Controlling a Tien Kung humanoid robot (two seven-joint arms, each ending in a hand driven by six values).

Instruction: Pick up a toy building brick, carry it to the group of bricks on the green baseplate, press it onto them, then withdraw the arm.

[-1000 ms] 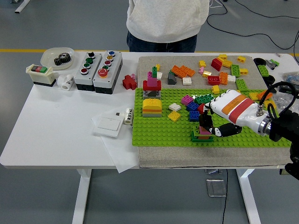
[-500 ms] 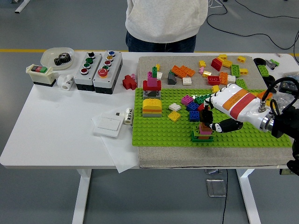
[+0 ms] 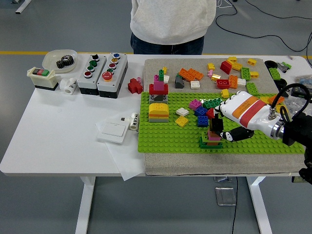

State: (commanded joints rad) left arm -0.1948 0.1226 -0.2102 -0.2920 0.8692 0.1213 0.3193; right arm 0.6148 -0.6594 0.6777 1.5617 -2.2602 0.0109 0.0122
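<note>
The green baseplate [image 3: 165,139] lies on a grey mat on the table's right half. Near its front edge stands a small stack [image 3: 211,143]: a green brick below, a pink and brown brick [image 3: 213,134] on top. My right hand [image 3: 223,130], white with an orange and a red band, reaches in from the right. Its black fingers [image 3: 217,124] curl over the top brick and the thumb lies to its right. Behind the hand sits a group of blue, green, pink and red bricks [image 3: 202,111]. My left arm is out of the picture.
A yellow-orange dome stack [image 3: 158,112] and a red-green tower [image 3: 159,87] stand on the plate's left. Loose bricks [image 3: 229,73] lie on the mat behind. Button boxes [image 3: 102,68], a white switch plate [image 3: 112,130] and a bowl with a gear [image 3: 60,60] are at left. A person [image 3: 170,24] stands at the far side.
My right hand rose a little over the front stack half a second ago and has come back down onto its top brick. The other bricks have not moved.
</note>
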